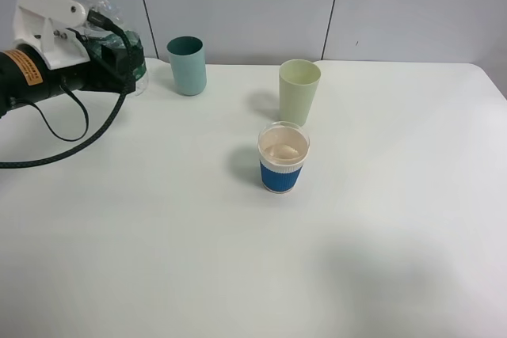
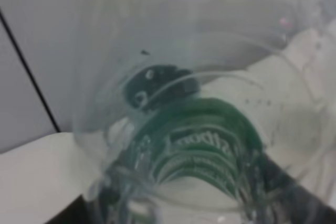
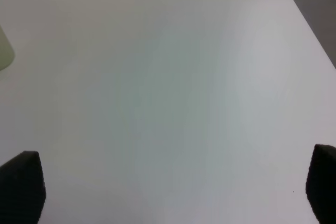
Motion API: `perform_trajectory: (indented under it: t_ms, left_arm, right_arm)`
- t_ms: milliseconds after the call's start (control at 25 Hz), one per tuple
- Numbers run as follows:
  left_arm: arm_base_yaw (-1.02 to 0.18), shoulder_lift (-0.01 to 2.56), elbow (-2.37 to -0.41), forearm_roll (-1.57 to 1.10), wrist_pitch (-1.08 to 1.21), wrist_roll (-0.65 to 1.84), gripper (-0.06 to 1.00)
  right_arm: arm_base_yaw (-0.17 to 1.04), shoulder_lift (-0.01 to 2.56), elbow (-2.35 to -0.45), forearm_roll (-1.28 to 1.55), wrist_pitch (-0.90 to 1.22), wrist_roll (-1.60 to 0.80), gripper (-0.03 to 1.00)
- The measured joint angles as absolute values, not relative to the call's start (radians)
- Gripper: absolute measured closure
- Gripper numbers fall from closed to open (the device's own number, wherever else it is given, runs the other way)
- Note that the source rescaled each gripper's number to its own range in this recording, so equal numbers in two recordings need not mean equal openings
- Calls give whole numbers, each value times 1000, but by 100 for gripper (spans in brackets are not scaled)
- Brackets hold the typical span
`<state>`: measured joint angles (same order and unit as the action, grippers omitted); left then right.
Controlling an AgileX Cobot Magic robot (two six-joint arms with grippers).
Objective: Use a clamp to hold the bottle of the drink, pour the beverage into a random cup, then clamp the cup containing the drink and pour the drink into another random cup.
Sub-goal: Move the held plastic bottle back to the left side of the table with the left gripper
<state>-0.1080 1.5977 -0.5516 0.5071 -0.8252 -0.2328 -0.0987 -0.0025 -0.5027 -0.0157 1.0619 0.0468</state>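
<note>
A clear plastic bottle (image 1: 107, 13) with a green label is held above the table at the far left back, its top leaning slightly left. My left gripper (image 1: 120, 57) is shut on its labelled lower part. In the left wrist view the bottle (image 2: 205, 145) fills the picture and looks nearly empty. A paper cup with a blue sleeve (image 1: 283, 157) stands mid-table and holds a beige drink. A pale green cup (image 1: 299, 91) stands just behind it. A teal cup (image 1: 188, 65) stands at the back, right of the bottle. My right gripper (image 3: 173, 187) is open over bare table, out of the exterior view.
The white table (image 1: 380, 219) ends at a grey panelled wall at the back. A black cable (image 1: 79, 136) loops from the left arm onto the table. The pale green cup's edge (image 3: 4, 51) shows in the right wrist view.
</note>
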Motion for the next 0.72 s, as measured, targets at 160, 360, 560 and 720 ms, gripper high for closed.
perform_trajectory:
  t_ms: [160,360,560,720]
  left_arm:
    - [-32,1661,-526,515,-906,-234,91]
    - [12,1753,-524,520,-968,-232,91]
    - [22,1853,-525,521,-1047,-184,91]
    - [22,1941,-520,522,-1121,-151,91]
  right_arm:
    - [-99,-3,-503,-16,1062,47,-3]
    - [-99,-3,-503,-16,1062,47,-3]
    - [-99,-3,-503,-16,1062,47,-3]
    - [-99,-3,-503,-16,1062,47,-3]
